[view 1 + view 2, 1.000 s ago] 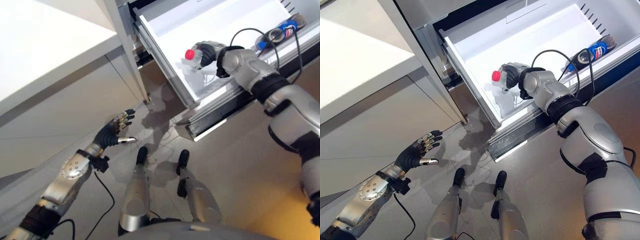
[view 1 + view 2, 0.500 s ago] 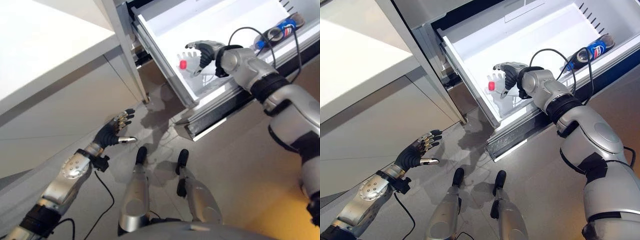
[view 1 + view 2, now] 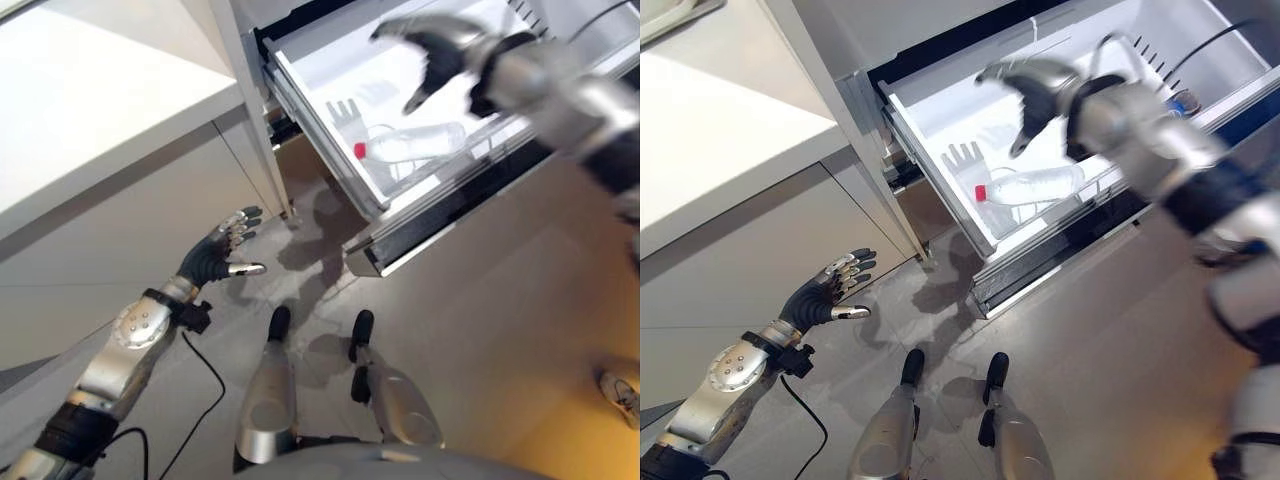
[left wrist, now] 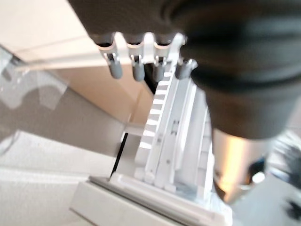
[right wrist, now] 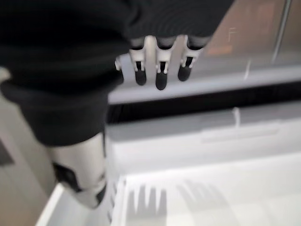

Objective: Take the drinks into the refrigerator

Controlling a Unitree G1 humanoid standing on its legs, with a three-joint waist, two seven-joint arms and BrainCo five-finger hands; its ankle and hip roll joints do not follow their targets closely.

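You see the clear bottle [image 3: 1032,186] (red cap) lying on its side inside the open refrigerator drawer [image 3: 940,110], near the drawer's front wall. Your right hand [image 3: 1035,85] hovers above the drawer, fingers spread, holding nothing. Your left hand [image 3: 825,295] hangs well apart from the drawer, fingers relaxed and apart, over the floor [image 3: 1100,330].

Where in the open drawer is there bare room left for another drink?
The drawer floor behind the clear bottle, toward its back wall, is bare. The bottle lies on its side along the front wall, so that strip is taken. The right hand hovers open above the middle. A dark bottle lies at the far right end.
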